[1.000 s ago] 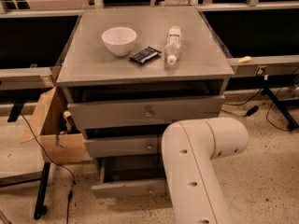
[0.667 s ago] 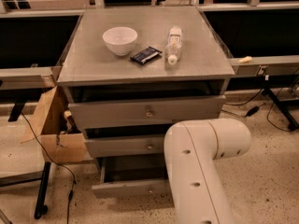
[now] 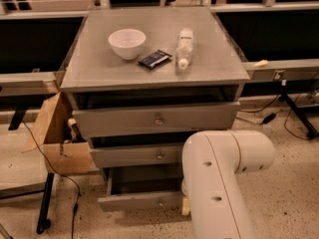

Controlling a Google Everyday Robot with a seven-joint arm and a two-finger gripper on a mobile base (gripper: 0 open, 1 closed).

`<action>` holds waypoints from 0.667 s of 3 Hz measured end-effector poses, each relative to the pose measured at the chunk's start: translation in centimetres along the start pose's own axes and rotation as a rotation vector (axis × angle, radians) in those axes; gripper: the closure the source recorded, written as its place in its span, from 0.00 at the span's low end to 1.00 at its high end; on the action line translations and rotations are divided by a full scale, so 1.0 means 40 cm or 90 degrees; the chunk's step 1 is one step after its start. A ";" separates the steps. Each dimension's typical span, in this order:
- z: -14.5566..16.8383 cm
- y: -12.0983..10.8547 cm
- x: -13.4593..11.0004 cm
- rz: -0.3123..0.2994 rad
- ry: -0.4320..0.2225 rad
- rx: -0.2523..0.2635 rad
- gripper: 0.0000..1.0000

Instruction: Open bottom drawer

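The grey cabinet has three drawers, each with a small round knob. The bottom drawer, the narrowest and shortest, stands pulled out, and its dark inside shows. My white arm reaches down in front of the cabinet's lower right and covers the drawer's right end. My gripper is almost wholly hidden behind the arm, at the right end of the bottom drawer front; only a pale bit of it shows.
The top drawer and middle drawer stand slightly out. On top lie a white bowl, a dark packet and a clear bottle. A cardboard box and cables are on the left, and table legs on the right.
My arm has shifted a little to the right in front of the cabinet. The bottom drawer stays pulled out about as far as before.
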State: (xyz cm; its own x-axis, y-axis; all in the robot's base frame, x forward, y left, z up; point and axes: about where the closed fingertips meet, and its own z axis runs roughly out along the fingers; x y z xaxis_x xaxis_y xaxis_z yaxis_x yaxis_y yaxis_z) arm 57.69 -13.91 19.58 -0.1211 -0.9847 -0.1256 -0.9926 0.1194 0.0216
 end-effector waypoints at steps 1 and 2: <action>-0.001 0.000 0.000 0.000 0.000 0.000 0.00; 0.021 -0.004 0.003 -0.005 -0.040 -0.009 0.00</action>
State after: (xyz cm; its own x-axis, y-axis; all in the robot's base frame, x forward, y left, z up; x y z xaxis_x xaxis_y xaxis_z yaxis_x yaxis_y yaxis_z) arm 57.82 -13.94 18.74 -0.1137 -0.9757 -0.1875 -0.9934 0.1090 0.0350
